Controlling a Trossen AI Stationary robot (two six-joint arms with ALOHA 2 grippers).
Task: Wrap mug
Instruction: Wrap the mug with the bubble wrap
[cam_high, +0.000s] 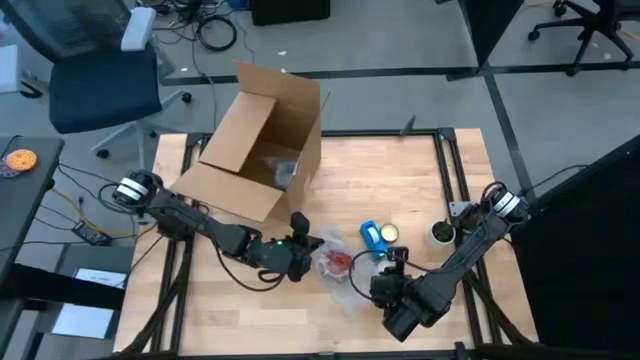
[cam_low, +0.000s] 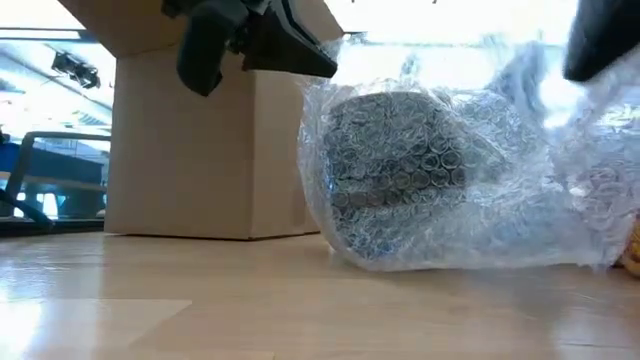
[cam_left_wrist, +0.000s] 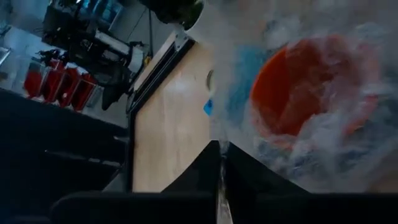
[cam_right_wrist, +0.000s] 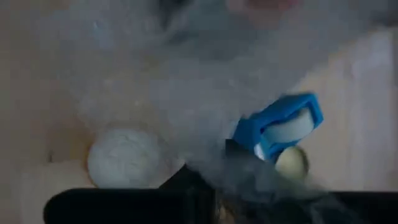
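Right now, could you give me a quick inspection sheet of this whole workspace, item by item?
Surface: wooden table, bare toward its far right corner.
Job's things: red mug near the front middle, lying inside bubble wrap.
Clutter: open cardboard box at the far left; blue tape dispenser and a small white pot to the right of the mug.
Grippers: left gripper shut on the bubble wrap at the mug's left; right gripper at the wrap's right edge, grip hidden.
Cables: loose cables on the floor beyond the table.
Surroundings: blue office chair at far left; grey floor; no person seen.
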